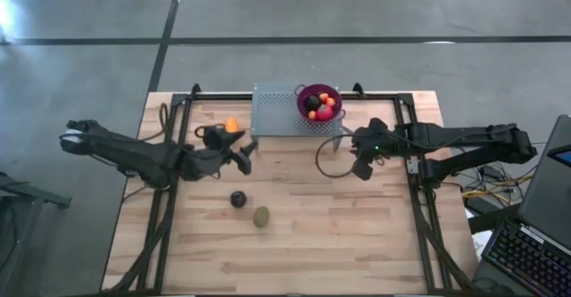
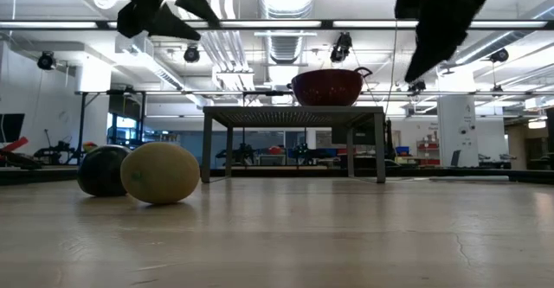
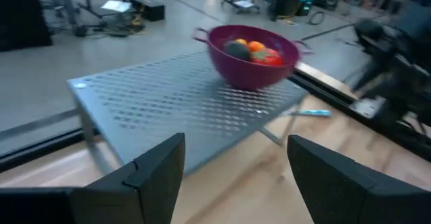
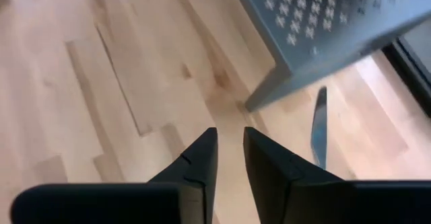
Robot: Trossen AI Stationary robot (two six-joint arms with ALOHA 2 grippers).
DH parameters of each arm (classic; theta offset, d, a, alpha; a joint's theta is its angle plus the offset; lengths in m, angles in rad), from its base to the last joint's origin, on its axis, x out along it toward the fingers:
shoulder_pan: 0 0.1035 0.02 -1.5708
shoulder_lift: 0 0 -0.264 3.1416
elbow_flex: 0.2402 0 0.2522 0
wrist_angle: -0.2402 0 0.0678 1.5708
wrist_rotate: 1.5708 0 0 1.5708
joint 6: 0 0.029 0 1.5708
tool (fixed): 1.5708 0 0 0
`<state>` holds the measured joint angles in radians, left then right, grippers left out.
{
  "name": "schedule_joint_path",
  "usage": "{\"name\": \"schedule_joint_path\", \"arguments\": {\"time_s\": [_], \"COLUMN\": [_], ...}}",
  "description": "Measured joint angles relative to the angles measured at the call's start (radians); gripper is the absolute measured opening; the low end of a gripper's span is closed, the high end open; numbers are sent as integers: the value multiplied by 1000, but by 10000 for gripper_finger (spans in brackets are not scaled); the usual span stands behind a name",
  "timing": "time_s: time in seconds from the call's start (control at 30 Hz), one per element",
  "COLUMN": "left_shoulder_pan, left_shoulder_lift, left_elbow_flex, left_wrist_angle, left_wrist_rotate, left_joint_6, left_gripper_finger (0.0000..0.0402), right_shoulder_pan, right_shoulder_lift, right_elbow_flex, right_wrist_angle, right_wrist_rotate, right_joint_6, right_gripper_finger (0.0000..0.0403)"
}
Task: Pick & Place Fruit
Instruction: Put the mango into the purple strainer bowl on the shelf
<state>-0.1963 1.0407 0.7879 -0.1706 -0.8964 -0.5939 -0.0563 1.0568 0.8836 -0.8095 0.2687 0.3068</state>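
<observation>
— Fingers first: how do they stand?

— Right gripper (image 4: 227,158) has its fingers (image 4: 199,160) nearly together, only a thin gap left, nothing between them, hanging above bare desk (image 1: 357,235) just off a leg of the grey perforated stand (image 1: 281,111). A thin silver utensil (image 4: 319,126) lies on the wood beside that leg.

— And the left?

— Left gripper (image 3: 232,167) has its fingers (image 3: 151,173) well apart and empty, raised over the desk and facing the stand from the left side.

— Where is the fruit?

— Most of it sits in the purple bowl (image 1: 303,92), which rests on the stand's right end: small red and orange balls (image 1: 326,107) and one near-black round (image 1: 312,103) inside. On the desk, an orange piece (image 1: 231,124) lies near the stand's left end, close to the left arm; it may be the elongated one, though from above I can't be sure. Nearer the front, a second near-black round (image 1: 237,199) and a brown-green oval (image 1: 260,216) lie close together, side by side in the low view, well apart from both grippers.
</observation>
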Motion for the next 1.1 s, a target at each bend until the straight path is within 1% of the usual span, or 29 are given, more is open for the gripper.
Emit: {"name": "schedule_joint_path", "arguments": {"time_s": [0.2,0.33,0.47,0.7,0.83,0.97,1.1], "left_shoulder_pan": [127,216,308,464,509,524,535], "left_shoulder_lift": [-21,-21,-20,-19,-10,9,33], "left_elbow_flex": [51,62,62,62,61,59,58], "left_wrist_angle": [-200,-297,-308,-367,-398,-408,-415], "left_wrist_rotate": [64,89,189,328,383,387,410], "left_joint_6": [-122,-181,-191,-192,-167,-54,-107], "left_gripper_finger": [266,266,266,266,266,266,266], "right_shoulder_pan": [0,0,0,0,0,0,0], "right_shoulder_lift": [-60,-100,-125,-146,-146,-145,-145], "right_elbow_flex": [-81,-110,-112,-111,-111,-111,-110], "right_wrist_angle": [31,33,35,42,44,58,70], "right_wrist_rotate": [9,14,15,14,14,14,12], "right_joint_6": [23,35,42,42,42,42,38], "right_gripper_finger": [54,58,70,91,98,103,105]}}
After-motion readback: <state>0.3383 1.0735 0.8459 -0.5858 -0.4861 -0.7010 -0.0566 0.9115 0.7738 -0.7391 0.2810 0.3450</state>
